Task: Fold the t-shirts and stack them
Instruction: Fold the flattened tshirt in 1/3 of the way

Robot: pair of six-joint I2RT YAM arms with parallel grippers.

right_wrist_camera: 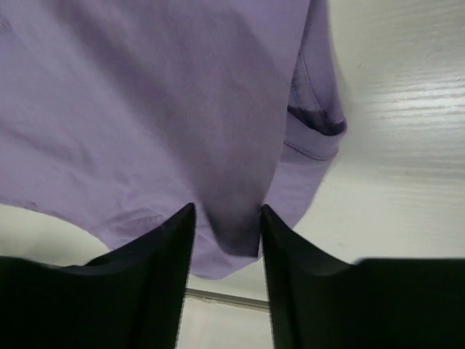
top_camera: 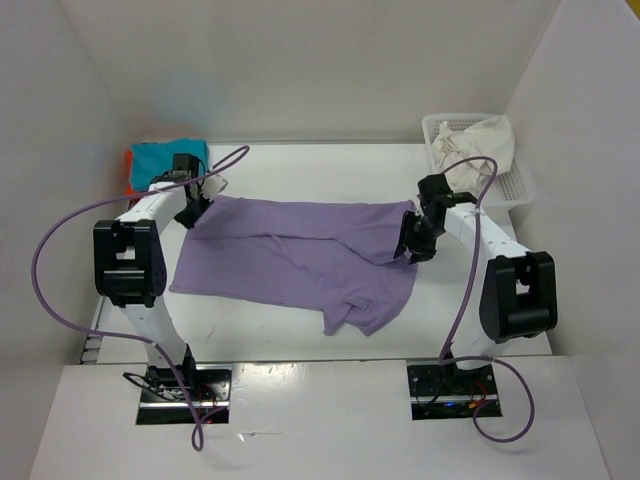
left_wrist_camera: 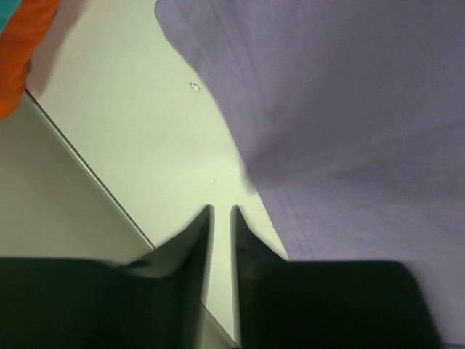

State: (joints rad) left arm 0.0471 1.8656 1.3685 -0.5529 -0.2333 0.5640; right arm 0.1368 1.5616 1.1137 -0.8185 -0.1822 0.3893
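**Lavender t-shirt lying spread between two parted grippers**

The left gripper (left_wrist_camera: 220, 209) is being held with its fingers only a sliver apart. Nothing is being pinched, and bare table (left_wrist_camera: 145, 145) is being shown through the narrow gap. Just to the right of the tips, and running on ahead of them, the lavender t-shirt (left_wrist_camera: 349, 109) is being laid out on the table. Whether its edge is being touched by the right-hand finger cannot be told.

The right gripper (right_wrist_camera: 227, 207) is being held with its fingers clearly spread. Lavender cloth is being seen in the gap between the tips, and a sleeve (right_wrist_camera: 316, 123) is lying just ahead and to the right. Contact with the cloth cannot be told.

In the top view, the shirt is being stretched from one gripper across to the other. Beyond the left gripper and off to its left, the teal-blue t-shirt (top_camera: 165, 158) is being stacked on the orange t-shirt (top_camera: 128, 165). Beyond the right gripper, the off-white t-shirt (top_camera: 478, 140) is being held in the white mesh basket (top_camera: 520, 185).
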